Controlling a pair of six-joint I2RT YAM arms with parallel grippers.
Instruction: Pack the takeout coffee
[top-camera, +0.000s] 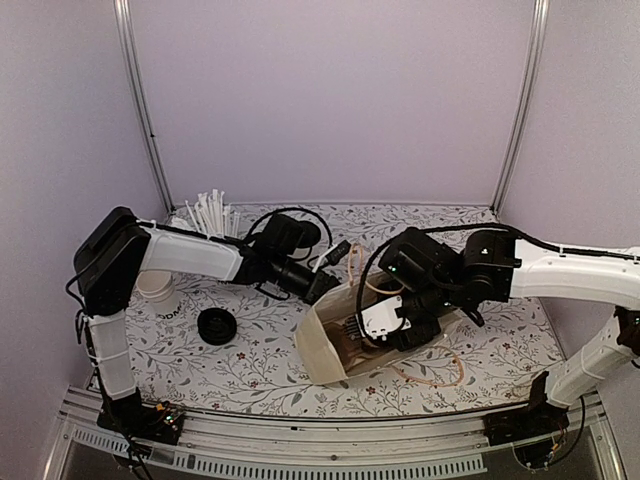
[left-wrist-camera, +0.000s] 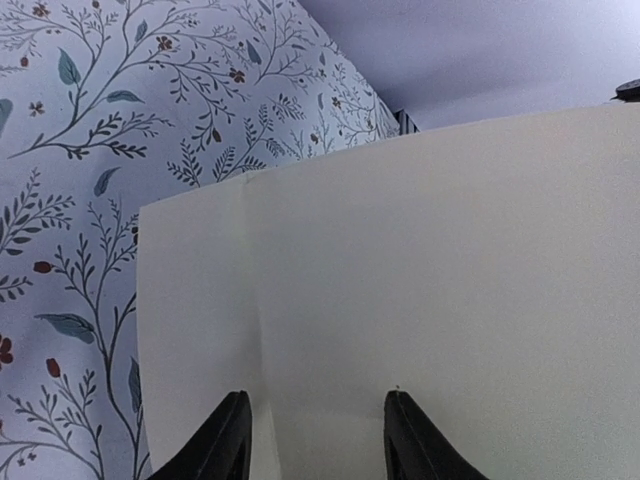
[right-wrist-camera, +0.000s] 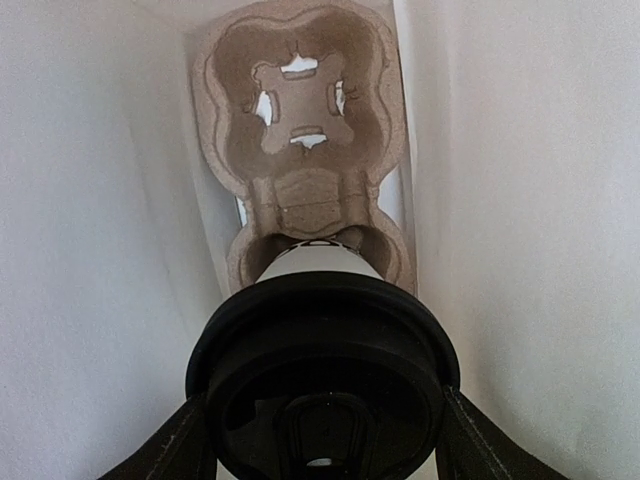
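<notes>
The takeout coffee (right-wrist-camera: 320, 340), a white cup under a round black lid, fills the right wrist view. My right gripper (right-wrist-camera: 325, 400) is shut on the lid, one finger on each side. Its base sits in the near pocket of a brown pulp cup carrier (right-wrist-camera: 300, 110) inside the white paper bag (top-camera: 318, 350). From above, the right gripper (top-camera: 375, 325) reaches down into the bag and hides the cup. My left gripper (top-camera: 322, 287) is at the bag's far left rim. In its own view its fingers (left-wrist-camera: 230, 440) stand apart against the bag's wall (left-wrist-camera: 450, 280), with nothing between them.
A loose black lid (top-camera: 217, 326) lies on the floral table (top-camera: 250, 370) left of the bag. Lidless white cups (top-camera: 160, 292) stand under the left arm. A cup of white sticks (top-camera: 208, 215) is at the back left. Tan bag handles (top-camera: 440, 372) trail to the right.
</notes>
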